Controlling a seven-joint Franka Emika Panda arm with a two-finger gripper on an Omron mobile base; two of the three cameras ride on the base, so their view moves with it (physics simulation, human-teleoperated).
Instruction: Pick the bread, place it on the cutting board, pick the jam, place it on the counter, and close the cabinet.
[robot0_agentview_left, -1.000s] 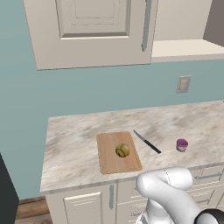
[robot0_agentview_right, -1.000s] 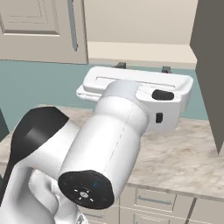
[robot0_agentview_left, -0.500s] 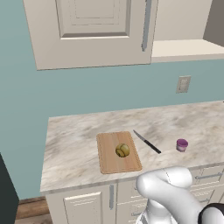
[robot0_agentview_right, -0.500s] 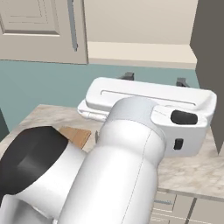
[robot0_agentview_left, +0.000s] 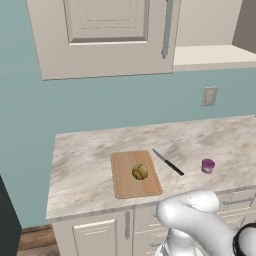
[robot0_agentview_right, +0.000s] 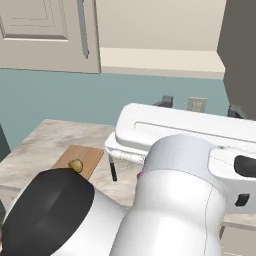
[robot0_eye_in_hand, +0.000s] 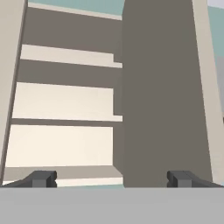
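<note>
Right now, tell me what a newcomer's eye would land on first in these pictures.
The bread sits in the middle of the cutting board on the counter, with a knife just right of the board and the jam further right. Above, the cabinet stands open, its bare shelf showing beside the shut left door. In the hand view the open gripper faces the open door's inner side.

We find no readable text, label, brand, number or sign anywhere. The jam (robot0_agentview_left: 208, 165) jar shows no legible label, and the cabinet (robot0_agentview_left: 107, 35) doors and wall outlet (robot0_agentview_left: 209, 96) carry no markings we can read.
</note>
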